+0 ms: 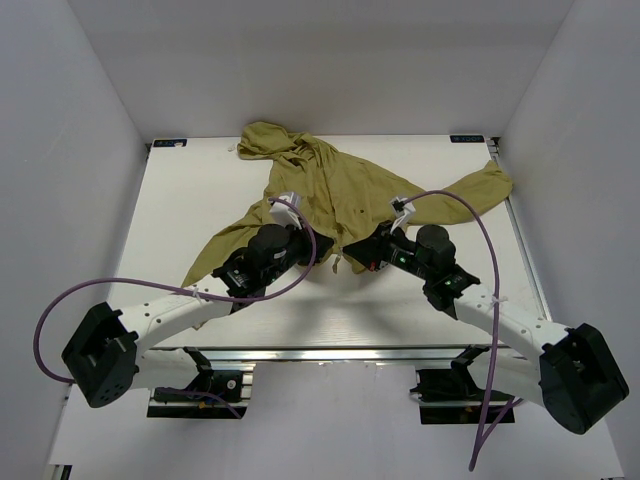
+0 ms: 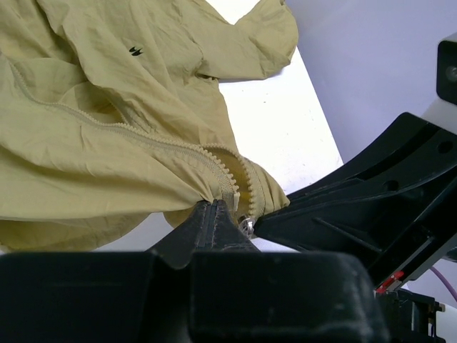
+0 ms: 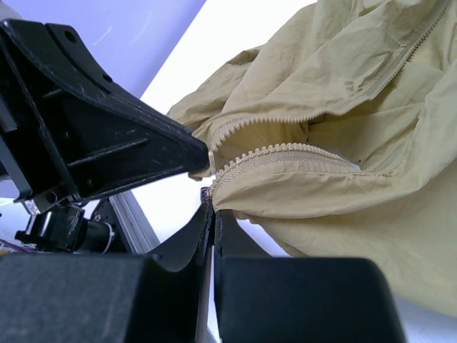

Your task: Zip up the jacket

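jacket [image 1: 340, 190] hem: under left arm [image 1: 262, 255], right arm [image 1: 415, 252] | logo [image 2: 135, 50]: too small to read | wrist views: jacket cropped

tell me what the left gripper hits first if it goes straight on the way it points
The jacket. The left gripper is shut on its hem at the foot of the zipper, so going on it pushes into that fabric. The right gripper sits beside that line, though depth is unclear.
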You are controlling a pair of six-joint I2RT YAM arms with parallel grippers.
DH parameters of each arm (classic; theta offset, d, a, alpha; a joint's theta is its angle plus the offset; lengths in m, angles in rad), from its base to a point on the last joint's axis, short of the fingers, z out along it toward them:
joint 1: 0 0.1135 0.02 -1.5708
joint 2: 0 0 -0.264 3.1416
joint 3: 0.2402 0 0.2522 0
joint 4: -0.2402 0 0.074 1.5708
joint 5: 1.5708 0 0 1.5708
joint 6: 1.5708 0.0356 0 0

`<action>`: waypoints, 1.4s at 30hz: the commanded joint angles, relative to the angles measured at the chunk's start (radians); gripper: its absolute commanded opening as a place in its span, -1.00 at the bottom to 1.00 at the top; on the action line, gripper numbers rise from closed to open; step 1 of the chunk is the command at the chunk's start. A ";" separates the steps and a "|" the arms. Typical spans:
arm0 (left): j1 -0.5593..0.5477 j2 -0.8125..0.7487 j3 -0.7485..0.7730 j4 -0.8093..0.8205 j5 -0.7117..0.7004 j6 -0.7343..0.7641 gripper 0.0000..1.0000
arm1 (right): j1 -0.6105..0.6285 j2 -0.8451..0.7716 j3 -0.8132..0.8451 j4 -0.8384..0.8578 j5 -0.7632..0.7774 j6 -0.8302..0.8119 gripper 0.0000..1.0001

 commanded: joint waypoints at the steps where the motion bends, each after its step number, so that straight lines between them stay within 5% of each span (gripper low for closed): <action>1: -0.009 -0.014 0.001 0.003 0.010 0.016 -1.00 | -0.004 0.009 0.051 0.052 0.019 -0.019 -1.00; 42: -0.008 -0.020 0.006 -0.025 0.030 0.008 -1.00 | -0.004 0.027 0.059 0.081 -0.003 -0.022 -1.00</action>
